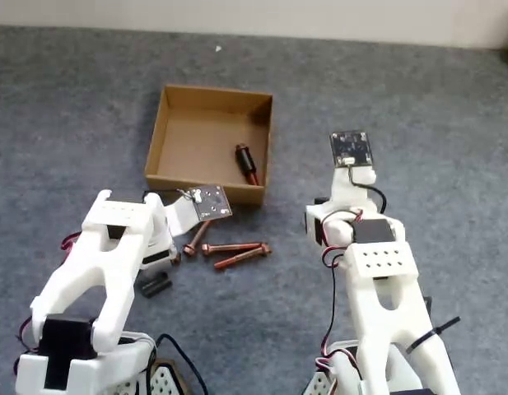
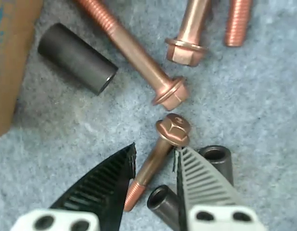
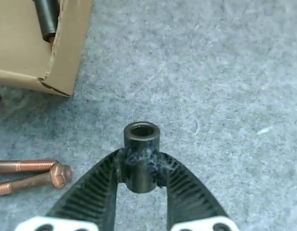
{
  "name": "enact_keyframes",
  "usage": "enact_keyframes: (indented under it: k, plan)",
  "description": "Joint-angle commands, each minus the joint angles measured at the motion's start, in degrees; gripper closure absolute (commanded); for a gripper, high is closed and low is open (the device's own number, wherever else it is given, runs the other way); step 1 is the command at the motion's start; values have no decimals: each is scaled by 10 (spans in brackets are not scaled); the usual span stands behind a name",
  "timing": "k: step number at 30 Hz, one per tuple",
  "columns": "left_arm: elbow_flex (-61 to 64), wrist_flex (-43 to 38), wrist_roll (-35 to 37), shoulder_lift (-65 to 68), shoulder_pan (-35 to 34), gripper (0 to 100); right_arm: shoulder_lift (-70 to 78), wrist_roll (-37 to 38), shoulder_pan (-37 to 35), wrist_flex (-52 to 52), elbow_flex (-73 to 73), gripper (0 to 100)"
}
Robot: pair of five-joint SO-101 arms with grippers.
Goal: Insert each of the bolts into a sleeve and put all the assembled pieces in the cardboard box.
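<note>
My left gripper [image 2: 155,153] is open low over the carpet, and a copper bolt [image 2: 160,154] lies between its black and white fingers. More copper bolts [image 2: 138,53] lie just beyond it, along with a black sleeve [image 2: 76,58] next to the cardboard box [image 2: 8,62]. Two further sleeves [image 2: 218,161] rest beside the white finger. My right gripper [image 3: 141,166] is shut on an upright black sleeve [image 3: 141,144] above bare carpet. The cardboard box [image 1: 206,186] holds one bolt-and-sleeve piece [image 1: 247,163].
In the high view the loose bolts [image 1: 231,247] lie on the grey carpet [image 1: 451,123] between the two arms, in front of the box. Dark sleeves [image 1: 155,285] lie by the left arm. A corner of the box [image 3: 37,48] and two bolts [image 3: 32,179] show beside the right gripper.
</note>
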Motion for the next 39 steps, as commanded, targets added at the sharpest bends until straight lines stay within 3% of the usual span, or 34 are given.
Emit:
enact_keyframes:
  k: [1, 14, 20, 27, 34, 39]
  plan:
    - [-5, -8, -4, 0, 10, 860, -5, -1, 10, -19, -2, 994]
    - [45, -56, -1, -2, 35, 861, -4, -1, 10, -19, -2, 994]
    - [49, -55, -1, -1, 51, 998, -4, -1, 10, -19, -2, 994]
    - [38, -52, 3, -17, 58, 995, -10, 0, 10, -15, -1, 994]
    - [0, 26, 105, -178, 62, 995, -98, 0, 9, 34, -2, 994]
    - [-3, 29, 171, -322, 62, 995, -202, 0, 7, 33, 37, 994]
